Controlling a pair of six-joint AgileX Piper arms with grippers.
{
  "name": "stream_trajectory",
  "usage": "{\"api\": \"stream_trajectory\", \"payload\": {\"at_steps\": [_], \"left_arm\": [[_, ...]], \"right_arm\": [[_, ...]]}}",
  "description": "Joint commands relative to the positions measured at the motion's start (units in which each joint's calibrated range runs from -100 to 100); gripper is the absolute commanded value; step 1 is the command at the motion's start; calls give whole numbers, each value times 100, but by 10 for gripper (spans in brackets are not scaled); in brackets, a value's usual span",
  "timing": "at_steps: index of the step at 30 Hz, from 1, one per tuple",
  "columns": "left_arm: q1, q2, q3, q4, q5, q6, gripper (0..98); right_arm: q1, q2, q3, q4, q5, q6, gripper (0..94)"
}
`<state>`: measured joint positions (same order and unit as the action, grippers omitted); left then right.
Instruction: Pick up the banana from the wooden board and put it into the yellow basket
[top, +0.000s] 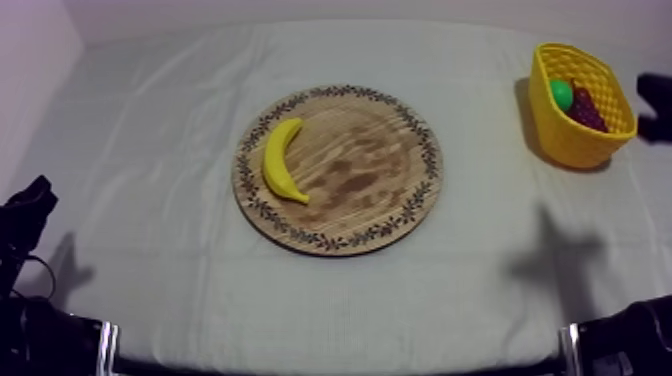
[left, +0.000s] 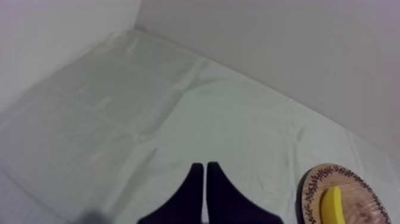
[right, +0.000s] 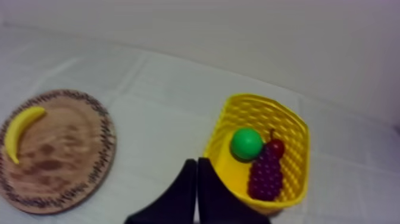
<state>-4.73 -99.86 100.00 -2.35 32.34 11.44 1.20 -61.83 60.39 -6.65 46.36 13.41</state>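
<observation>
Banana (top: 279, 160): plain yellow, smooth, curved, tapered at both ends. It is laid flat on the wooden board (top: 370, 172), on the half turned away from the right gripper (right: 197, 162) and toward the left gripper (left: 205, 166), well apart from both. The board is loaded with the banana alone.

The yellow basket (right: 265, 107) is seen just beside the right gripper. A green round fruit (right: 246, 143) and a bunch of grapes (right: 265, 174) are held in it, touching each other. A reddish bit is seen at the grapes' upper end; its kind cannot be told.

The banana's long axis is run roughly from the table's far edge to its near edge, across the line between the two grippers. The outer bulge is turned toward the left gripper, and both tips are bent toward the right gripper's side.

Both grippers are clenched on nothing, fingers pressed together into a narrow wedge.
</observation>
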Motion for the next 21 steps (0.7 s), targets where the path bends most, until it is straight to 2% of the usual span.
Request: {"api": "stream_trajectory", "payload": {"at_steps": [1, 7, 11, 16, 21], "left_arm": [[-1, 4, 0, -2, 0, 1, 1], [-1, 4, 0, -2, 0, 1, 1], [-1, 4, 0, -2, 0, 1, 1], [-1, 4, 0, -2, 0, 1, 1], [-1, 4, 0, -2, 0, 1, 1]], "right_arm": [[-277, 1228, -2164, 103, 777, -491, 2], [-887, 2726, -4328, 292, 2223, -1084, 2], [-1298, 3512, -5396, 335, 2899, -1367, 2], [-1803, 4271, -6293, 399, 3377, -1664, 2], [-2305, 4873, -6704, 501, 3507, -1896, 2]]}}
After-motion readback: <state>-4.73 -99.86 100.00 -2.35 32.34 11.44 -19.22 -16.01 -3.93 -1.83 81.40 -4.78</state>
